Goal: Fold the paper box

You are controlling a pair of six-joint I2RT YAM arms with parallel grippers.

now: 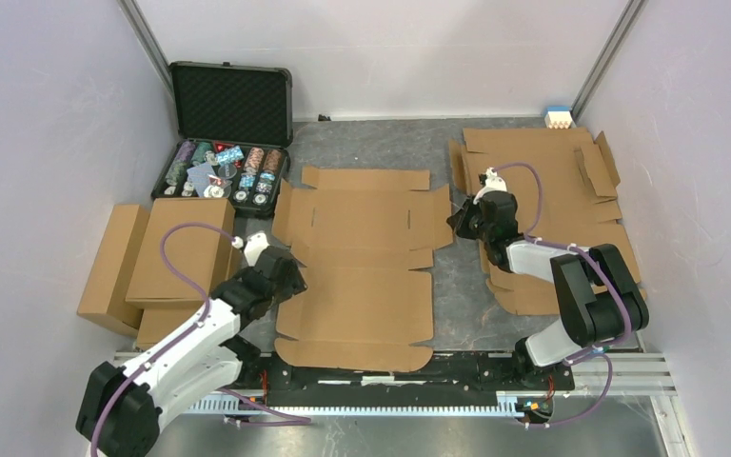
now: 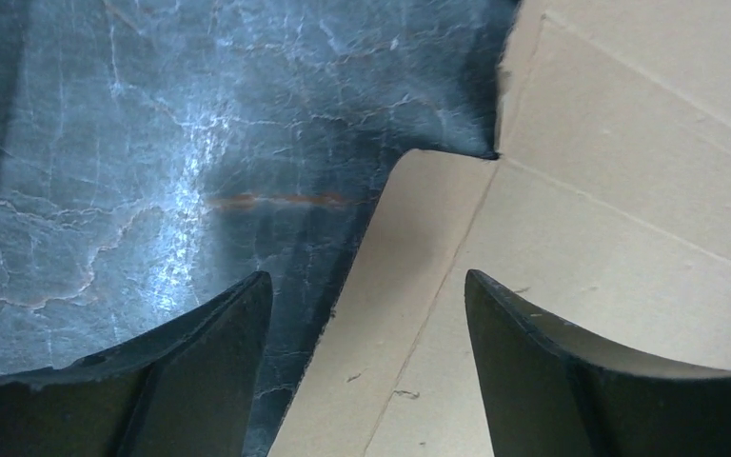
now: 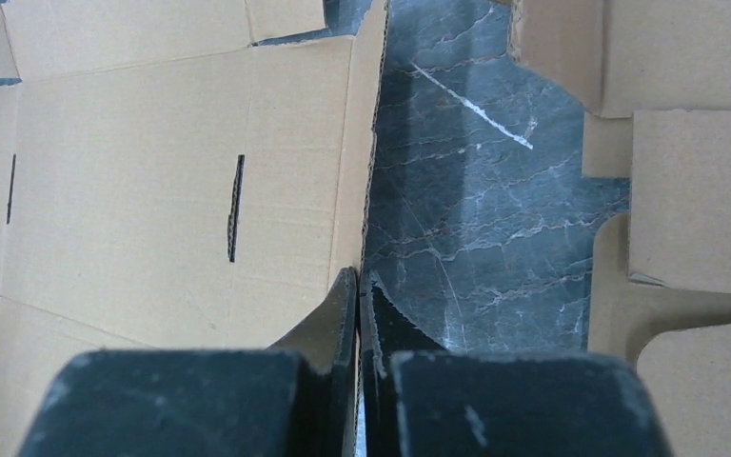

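Dark grey, marbled surface [image 1: 457, 286] between pale walls carries the paper box [image 1: 362, 286], which lies unfolded and flat in the middle, its flaps spread to all sides. At its left edge the left end effector [image 2: 366, 286] stands low over a side flap with the jaws wide apart — one finger over the bare surface, the other over the cardboard, and nothing is gripped. At the right edge the right end effector [image 3: 359, 281] is closed, and the thin edge of the right flap sits pinched between its two fingers. Far left stands an open black case [image 1: 231, 95] with poker chips. Folded brown boxes [image 1: 176, 252] lie on the left, more flat sheets [image 1: 552, 176] on the right.
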